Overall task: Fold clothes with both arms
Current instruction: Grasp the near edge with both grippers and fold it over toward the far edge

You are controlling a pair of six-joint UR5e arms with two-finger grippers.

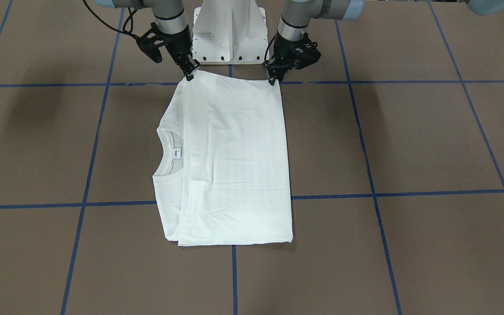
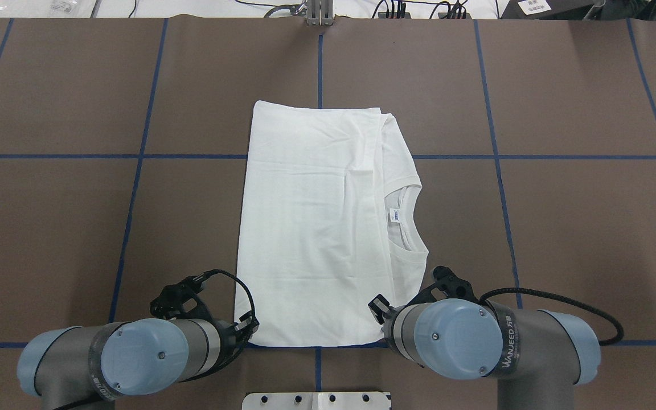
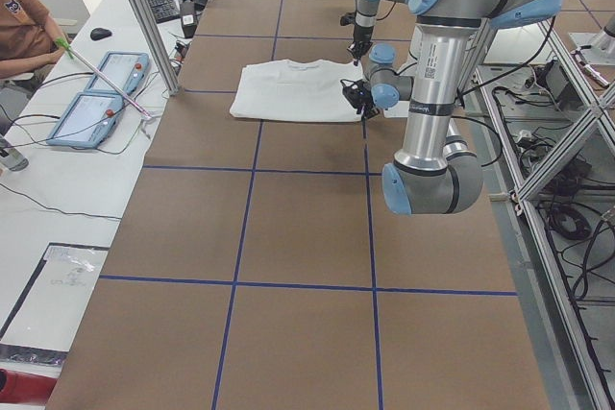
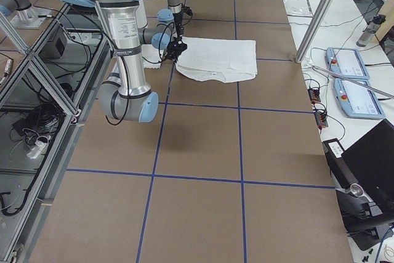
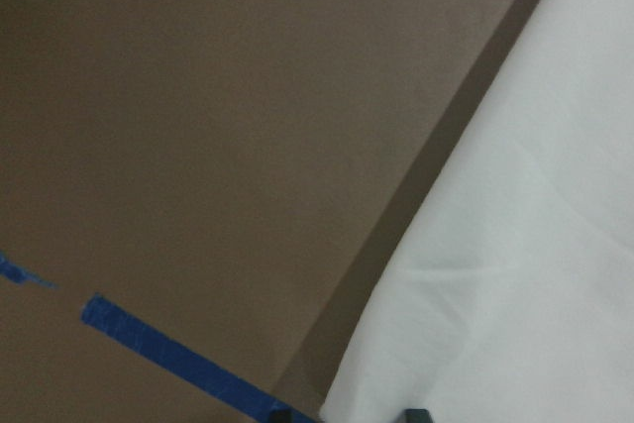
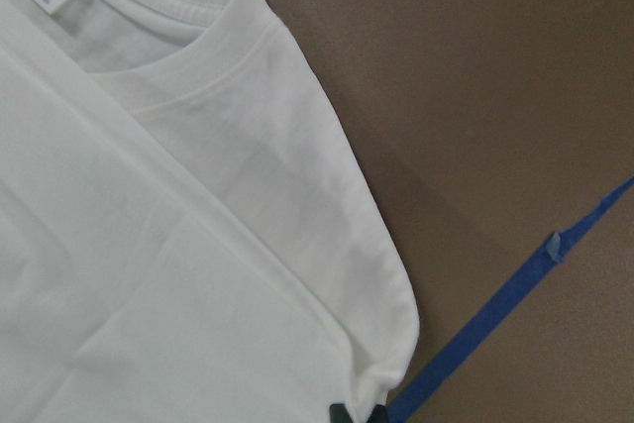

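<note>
T-shirt [image 1: 234, 166] flat mid-counter [image 1: 409, 140], long axis near-to-far, collar on the right arm's side. At its near-edge corners, right tool [image 1: 189, 73] looks pinched on cloth; left still closing. Fold direction: forward, away from both.

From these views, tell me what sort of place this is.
Probably a robotics lab workcell: a brown table gridded with blue tape, aluminium framing, teach pendants on a side bench, and two robot arms at a white T-shirt.
</note>
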